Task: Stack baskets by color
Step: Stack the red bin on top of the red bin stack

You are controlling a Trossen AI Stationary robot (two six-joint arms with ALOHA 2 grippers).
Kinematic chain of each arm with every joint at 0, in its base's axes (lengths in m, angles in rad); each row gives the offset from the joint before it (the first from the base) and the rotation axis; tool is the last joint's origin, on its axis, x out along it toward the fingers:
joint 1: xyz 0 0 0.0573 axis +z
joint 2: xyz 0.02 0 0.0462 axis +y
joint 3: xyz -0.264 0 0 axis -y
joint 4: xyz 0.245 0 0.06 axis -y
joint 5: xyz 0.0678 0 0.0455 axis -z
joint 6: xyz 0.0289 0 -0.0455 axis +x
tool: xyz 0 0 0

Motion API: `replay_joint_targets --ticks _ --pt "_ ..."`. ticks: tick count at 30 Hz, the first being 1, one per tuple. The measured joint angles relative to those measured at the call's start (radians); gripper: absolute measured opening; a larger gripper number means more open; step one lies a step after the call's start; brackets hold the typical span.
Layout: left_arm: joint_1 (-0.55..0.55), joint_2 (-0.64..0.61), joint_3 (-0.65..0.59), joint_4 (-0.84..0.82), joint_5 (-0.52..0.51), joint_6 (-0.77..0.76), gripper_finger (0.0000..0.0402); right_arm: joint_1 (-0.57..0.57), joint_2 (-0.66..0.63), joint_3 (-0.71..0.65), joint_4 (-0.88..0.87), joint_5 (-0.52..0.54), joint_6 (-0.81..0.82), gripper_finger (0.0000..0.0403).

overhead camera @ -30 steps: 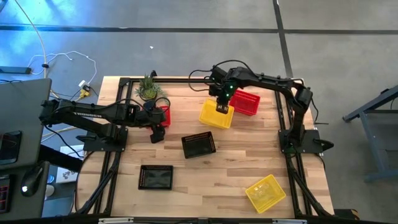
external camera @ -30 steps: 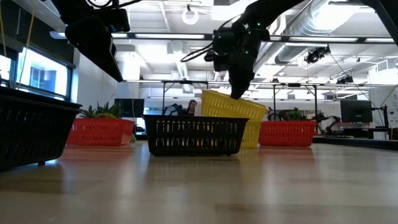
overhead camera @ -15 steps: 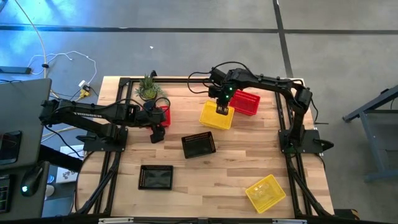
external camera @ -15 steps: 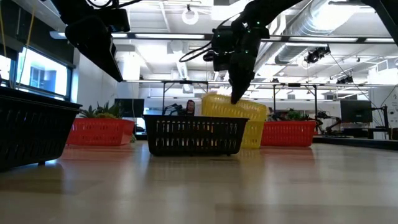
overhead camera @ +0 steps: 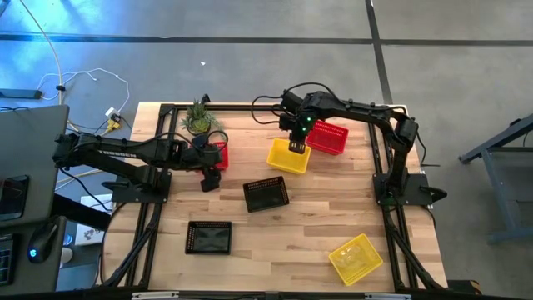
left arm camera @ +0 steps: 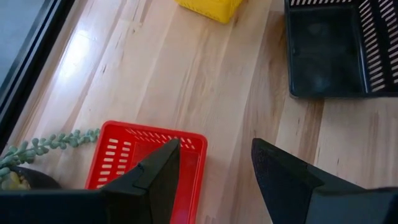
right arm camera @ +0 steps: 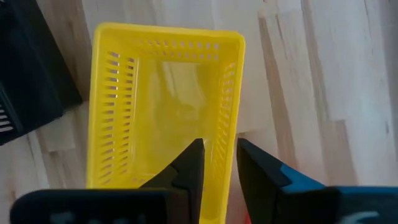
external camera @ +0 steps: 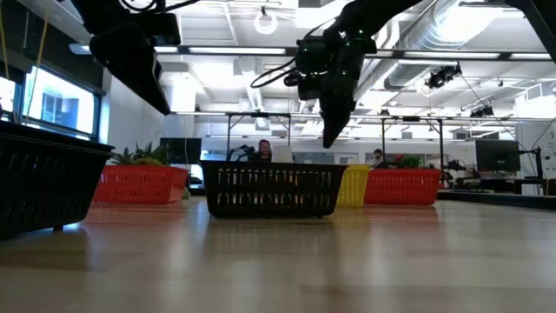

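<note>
Overhead view of a wooden table (overhead camera: 283, 242). A potted plant (overhead camera: 198, 117) stands at the far left corner, with one basket (overhead camera: 218, 155) just in front of it under the left gripper (overhead camera: 211, 178). Near the far middle sits a basket (overhead camera: 286, 157) below the right gripper (overhead camera: 296, 147), and another basket (overhead camera: 330, 138) lies just right of it. A basket (overhead camera: 266, 194) rests at the centre, one (overhead camera: 209, 237) at front left, one (overhead camera: 356, 257) at front right.

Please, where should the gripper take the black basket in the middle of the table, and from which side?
Probably from above, closing on one rim wall of the black basket: it stands upright and open-topped, its thin mesh walls are free on all sides, and no other basket touches it.
</note>
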Motion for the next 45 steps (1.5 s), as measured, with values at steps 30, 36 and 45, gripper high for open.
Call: replay_joint_targets --ticks 30,36,45 --pt "0.062 0.253 0.0 -0.194 0.022 -0.026 0.0186 0.148 -0.186 0.0 -0.125 0.119 0.138 0.0083" --pt "0.061 0.306 0.0 -0.252 0.023 -0.041 0.0186 0.148 -0.186 0.0 -0.125 0.129 0.136 0.0083" --pt "0.067 0.375 0.0 -0.298 0.07 -0.037 0.018 0.148 -0.186 -0.001 -0.126 0.129 0.135 0.0083"
